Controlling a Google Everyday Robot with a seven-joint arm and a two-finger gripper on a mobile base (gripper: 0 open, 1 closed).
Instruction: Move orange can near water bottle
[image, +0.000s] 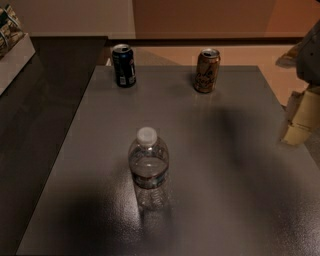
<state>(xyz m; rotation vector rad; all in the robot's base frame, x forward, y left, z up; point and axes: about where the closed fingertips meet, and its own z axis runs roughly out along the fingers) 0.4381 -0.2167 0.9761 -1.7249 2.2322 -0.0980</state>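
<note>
- The orange can (207, 70), orange-brown with dark cursive lettering and a silver top, stands upright at the far side of the table (245, 200).
- The water bottle (148, 170), clear, ribbed, white-capped and dark-banded, stands upright nearer the camera, well apart from the can.
- The gripper (299, 120) hangs at the right edge, touching neither.

Claw (299, 120) at right edge, partly cut off; patterned object (7, 27) top-left corner cropped, unidentifiable.
</note>
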